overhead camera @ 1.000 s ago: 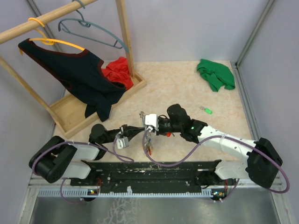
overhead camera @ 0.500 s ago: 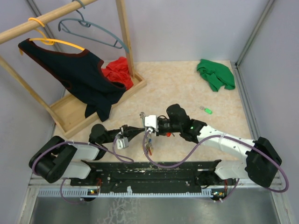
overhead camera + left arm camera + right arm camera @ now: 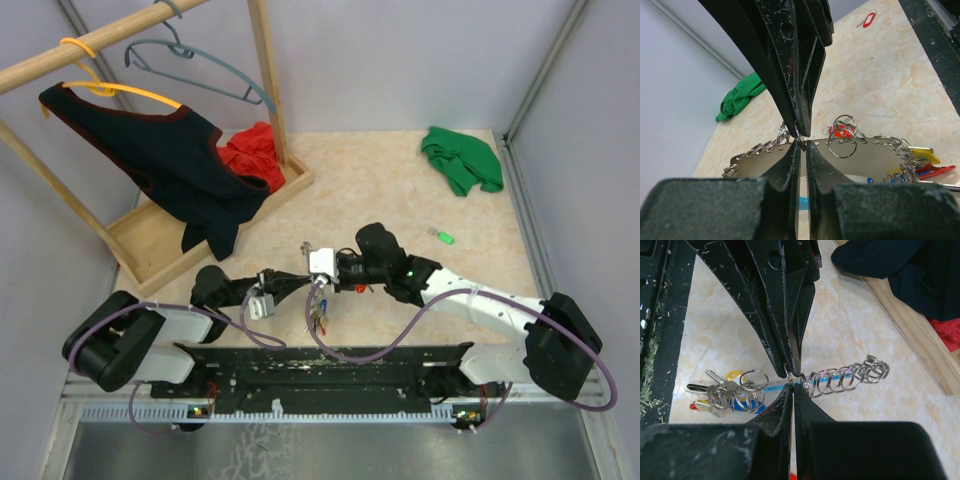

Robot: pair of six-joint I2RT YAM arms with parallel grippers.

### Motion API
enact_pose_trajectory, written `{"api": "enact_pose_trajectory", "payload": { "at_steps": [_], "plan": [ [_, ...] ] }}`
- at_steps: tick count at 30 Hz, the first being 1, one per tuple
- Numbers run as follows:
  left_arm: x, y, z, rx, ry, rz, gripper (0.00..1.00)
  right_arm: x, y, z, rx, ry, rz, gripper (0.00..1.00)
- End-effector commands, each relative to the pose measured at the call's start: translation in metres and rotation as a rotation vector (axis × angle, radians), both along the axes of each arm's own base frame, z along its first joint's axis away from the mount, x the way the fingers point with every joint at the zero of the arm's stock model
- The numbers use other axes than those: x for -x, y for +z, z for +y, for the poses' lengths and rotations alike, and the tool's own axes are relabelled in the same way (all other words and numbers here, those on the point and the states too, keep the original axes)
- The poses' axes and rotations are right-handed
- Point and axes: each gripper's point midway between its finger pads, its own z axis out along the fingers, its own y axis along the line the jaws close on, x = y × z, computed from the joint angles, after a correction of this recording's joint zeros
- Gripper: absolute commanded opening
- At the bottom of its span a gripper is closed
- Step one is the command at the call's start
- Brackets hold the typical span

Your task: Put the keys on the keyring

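The keyring (image 3: 840, 378) is hanging between the two arms, low over the counter (image 3: 380, 190). The right hand (image 3: 792, 384) is clamping tight on its coil. The left hand (image 3: 801, 146) is pinching the coil tip to tip from the opposite side, with only a slit showing in its grip. The green key (image 3: 443, 237) and the red key (image 3: 869, 20) are lying apart on the counter, so threading is not yet finished. Next, one hand probably needs to let go and fetch a key while the other is steadying the ring.
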Motion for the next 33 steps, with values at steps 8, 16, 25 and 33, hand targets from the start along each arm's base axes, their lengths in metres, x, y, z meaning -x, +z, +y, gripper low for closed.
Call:
{"api": "enact_pose_trajectory", "payload": {
  "at_steps": [8,16,25,33],
  "plan": [
    [-0.007,0.022,-0.006,0.051,0.009,-0.051,0.13,0.015,0.022,0.021,-0.068,0.099,-0.024,0.00],
    [-0.010,0.018,-0.008,0.031,0.017,-0.031,0.10,0.018,0.021,0.025,-0.056,0.122,-0.037,0.00],
    [-0.011,0.016,-0.007,0.007,0.025,-0.061,0.00,0.021,0.017,0.025,-0.016,0.124,-0.037,0.00],
    [-0.008,0.015,-0.007,-0.011,0.031,-0.106,0.00,0.015,0.008,0.008,0.028,0.037,-0.032,0.24]
  ]
}}
